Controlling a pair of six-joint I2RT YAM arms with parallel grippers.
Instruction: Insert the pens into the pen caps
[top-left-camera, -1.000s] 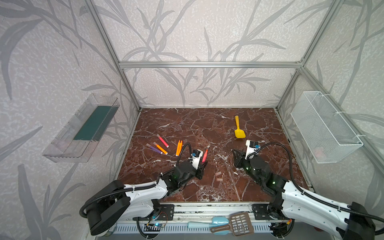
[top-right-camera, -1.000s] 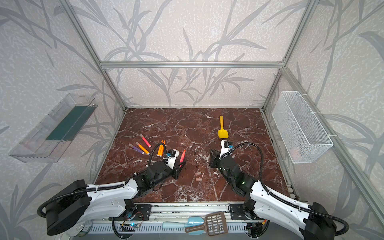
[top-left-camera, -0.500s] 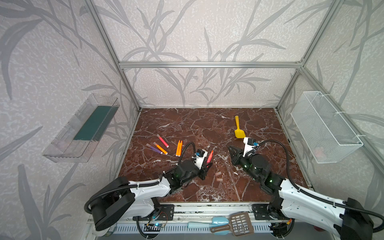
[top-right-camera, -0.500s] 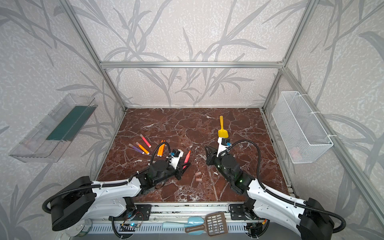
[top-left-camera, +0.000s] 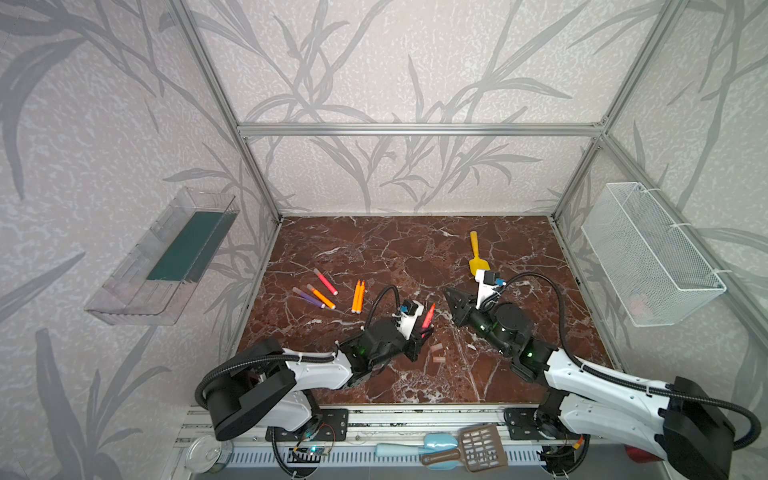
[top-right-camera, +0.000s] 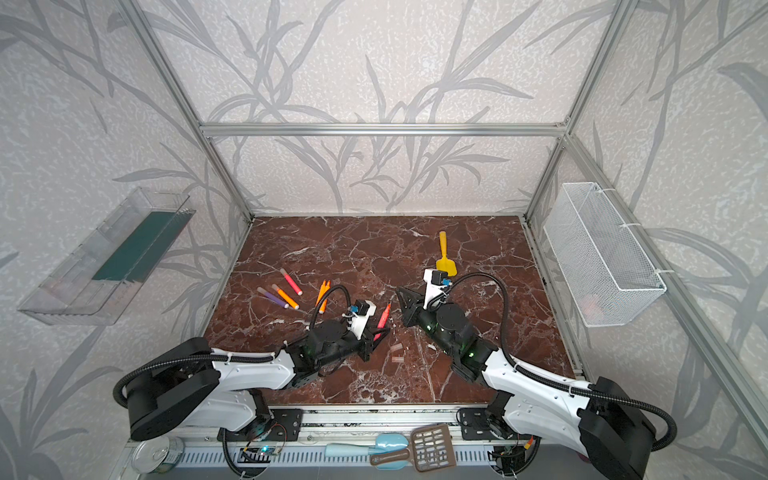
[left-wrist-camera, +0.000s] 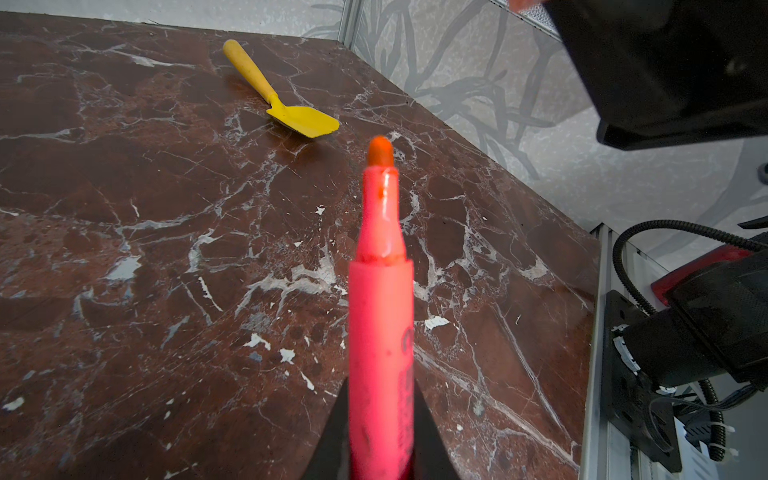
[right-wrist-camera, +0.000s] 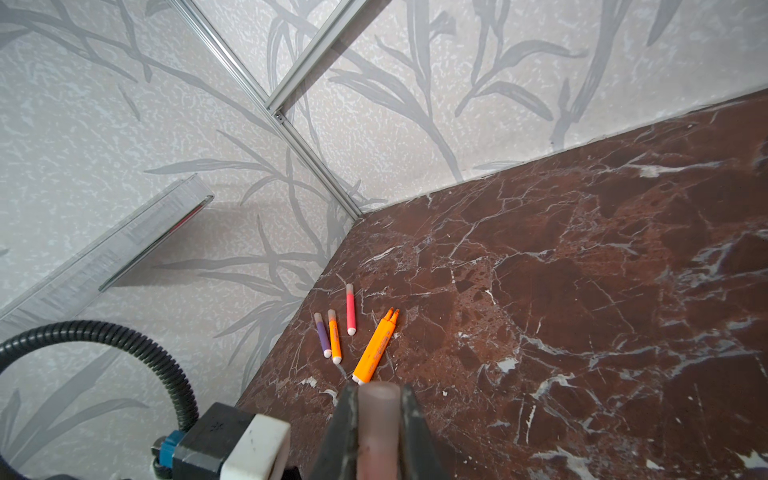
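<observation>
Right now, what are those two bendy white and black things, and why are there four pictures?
They are two robot arms, each ending in a pincher called a gripper. Two pictures look down from above at the whole brown marble table. The other two come from small cameras on the arms' wrists, so they look along the pinchers. The left gripper is shut on a red-pink pen with its tip bare. The right gripper is shut on a pale pen cap. Lying on the table are five more pens, two loose caps and a yellow toy shovel.
</observation>
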